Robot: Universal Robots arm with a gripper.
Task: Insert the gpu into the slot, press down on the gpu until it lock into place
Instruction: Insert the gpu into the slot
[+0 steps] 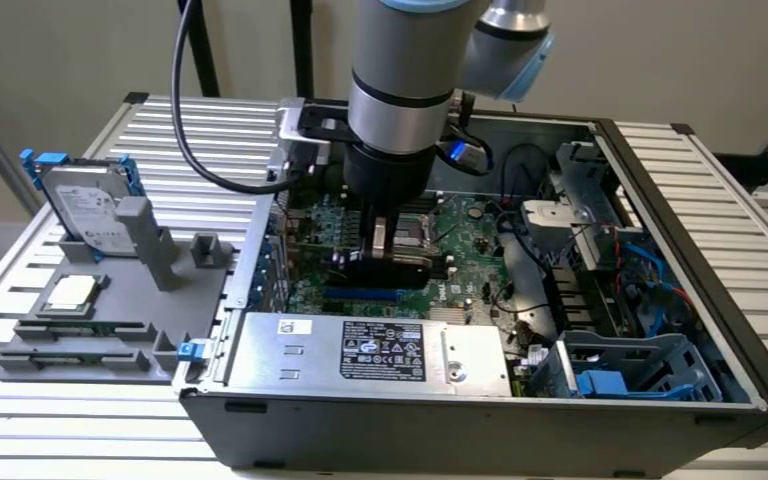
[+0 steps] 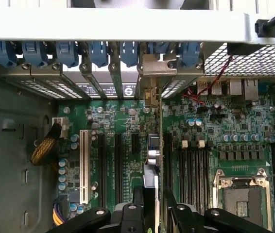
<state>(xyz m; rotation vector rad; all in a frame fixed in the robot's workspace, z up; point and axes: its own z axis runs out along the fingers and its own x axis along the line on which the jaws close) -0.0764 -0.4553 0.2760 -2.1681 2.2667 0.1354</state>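
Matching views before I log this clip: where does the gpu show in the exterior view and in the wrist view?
Exterior view: the gpu is a black card held in the claw, over the middle of the green board inside the open case.
Wrist view: the gpu is seen edge-on, a thin strip running out from the claw across the board.
Shared landmark: the green board.

Arm (image 1: 404, 90) is running off the exterior view's upper edge and is blocking the middle of the motherboard (image 1: 478, 240) behind it. In the wrist view the gpu (image 2: 151, 177), edge-on, is covering the slot beneath it, so seating cannot be told; its near end is disappearing between the gripper (image 2: 152, 211) fingers at the frame edge. Print on the power-supply label (image 1: 381, 350) is coming through too small to read.
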